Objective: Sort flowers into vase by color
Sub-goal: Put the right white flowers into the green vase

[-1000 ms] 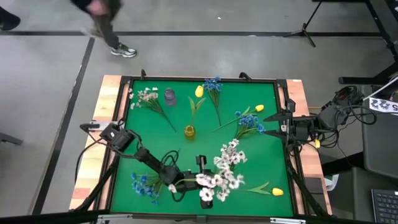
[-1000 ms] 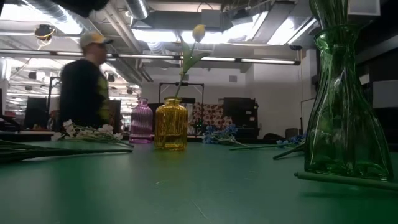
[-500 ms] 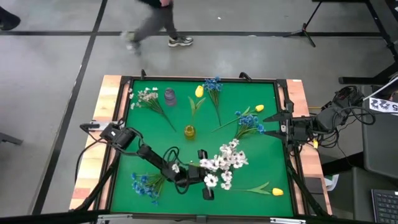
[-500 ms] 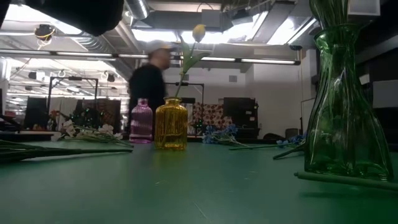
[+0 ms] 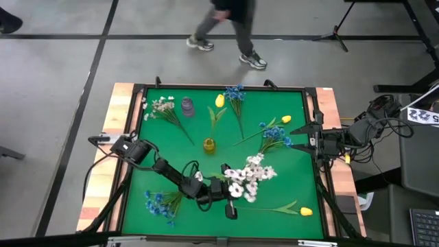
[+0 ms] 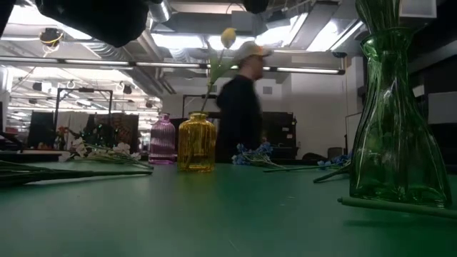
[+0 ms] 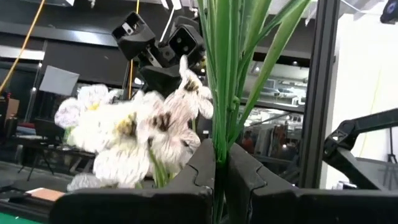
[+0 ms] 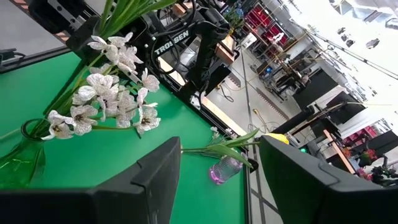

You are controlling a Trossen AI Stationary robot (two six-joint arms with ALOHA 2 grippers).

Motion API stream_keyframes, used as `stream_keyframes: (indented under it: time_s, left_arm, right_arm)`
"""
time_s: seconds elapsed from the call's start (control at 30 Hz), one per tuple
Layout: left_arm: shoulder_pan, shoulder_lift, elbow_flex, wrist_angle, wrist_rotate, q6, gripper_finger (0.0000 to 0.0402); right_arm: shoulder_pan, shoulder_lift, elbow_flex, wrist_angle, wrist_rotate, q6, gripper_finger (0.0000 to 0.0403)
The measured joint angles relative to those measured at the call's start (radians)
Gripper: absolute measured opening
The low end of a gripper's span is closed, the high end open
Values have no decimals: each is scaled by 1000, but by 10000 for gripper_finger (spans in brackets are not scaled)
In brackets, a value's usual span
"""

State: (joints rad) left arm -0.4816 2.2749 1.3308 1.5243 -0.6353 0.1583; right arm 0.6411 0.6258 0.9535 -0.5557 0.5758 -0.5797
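Blossoms (image 5: 247,176) perhaps pointing right, stems leftward.

A robotics lab: concrete floor (image 5: 55,62), strip-lit ceiling (image 6: 300,43) (ducts exposed), equipment racks (image 6: 275,135) behind.

Glossy glass green vase (image 6: 395,135), matt green table mat (image 5: 288,168), wooden edge (image 5: 96,185)

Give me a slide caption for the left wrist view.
Left pincer shut on green stems of a white flower sprig.
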Motion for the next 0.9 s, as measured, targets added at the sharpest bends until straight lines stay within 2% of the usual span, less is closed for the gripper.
stream_keyframes:
  time_s: [0.53,0.9]
  left_arm:
    - [11,0,0,-79,-6,-97,6]
    - [11,0,0,-139,-31,-106,6]
  right_arm:
    - [0,0,0,-1,0,0,218]
    - [0,0,0,-1,0,0,218]
